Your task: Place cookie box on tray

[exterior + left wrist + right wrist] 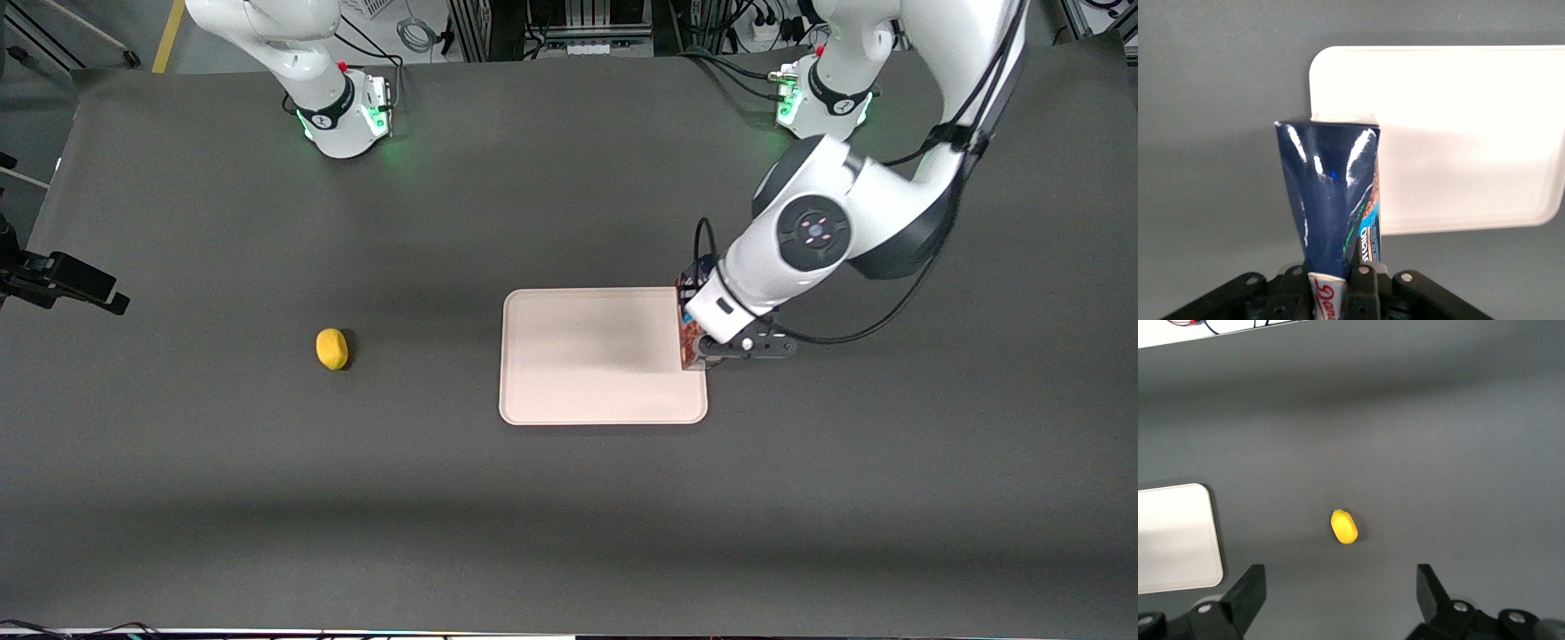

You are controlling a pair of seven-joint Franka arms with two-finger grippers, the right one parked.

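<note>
The cookie box (1331, 193) is dark blue, with a cookie picture along one side. My left gripper (1335, 280) is shut on one end of it, pinching the cardboard in. In the front view the cookie box (691, 331) shows under the wrist, with the gripper (711, 351) at the edge of the tray (596, 356) that faces the working arm's end. The box's free end overlaps a corner of the pale tray (1458, 133). Whether the box touches the tray cannot be told. Nothing lies on the tray.
A small yellow lemon-like object (332, 348) lies on the dark mat toward the parked arm's end of the table, well apart from the tray. It also shows in the right wrist view, as the lemon-like object (1344, 526) away from the tray's rim (1217, 540).
</note>
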